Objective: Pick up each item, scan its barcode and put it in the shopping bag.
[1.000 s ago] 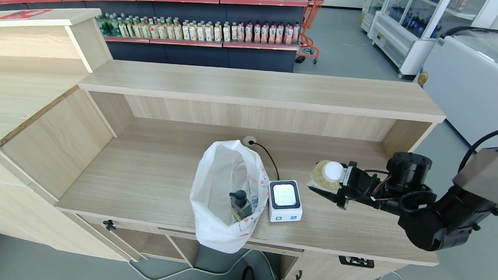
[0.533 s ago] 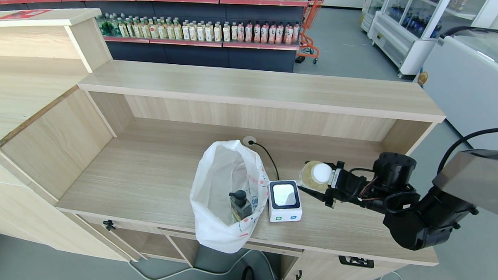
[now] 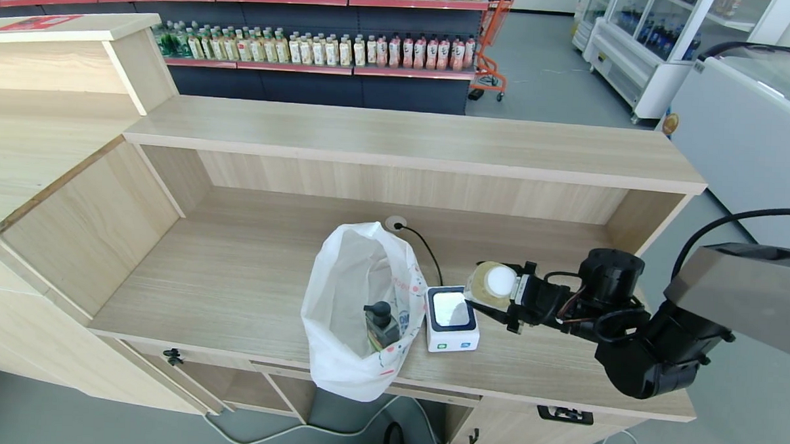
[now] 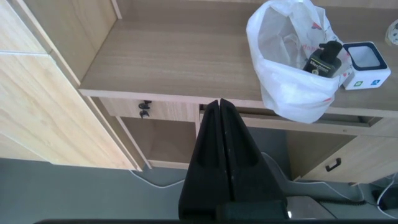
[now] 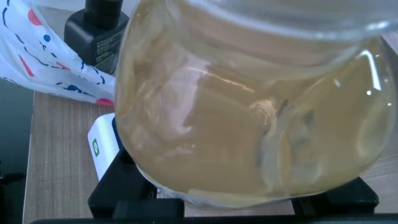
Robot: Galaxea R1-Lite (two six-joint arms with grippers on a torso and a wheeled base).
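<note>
My right gripper (image 3: 495, 298) is shut on a clear bottle (image 3: 491, 281) of pale yellow liquid with a white cap, held upright just right of the scanner. In the right wrist view the bottle (image 5: 249, 106) hangs close above the scanner (image 5: 102, 146). The white scanner (image 3: 453, 318) with its dark window stands on the counter beside the white shopping bag (image 3: 356, 299). A black pump bottle (image 3: 379, 323) stands inside the bag. My left gripper (image 4: 219, 106) is shut on nothing, high in front of the counter, with the bag (image 4: 289, 68) and scanner (image 4: 367, 62) farther off.
The wooden counter (image 3: 235, 275) has a raised back ledge (image 3: 411, 140) and side walls. A black cable (image 3: 427, 246) runs from a hole in the counter to the scanner. Bare counter lies left of the bag and right of the scanner.
My right arm has carried the bottle leftward, from well right of the scanner to right beside it. The bag and scanner have stayed put.
</note>
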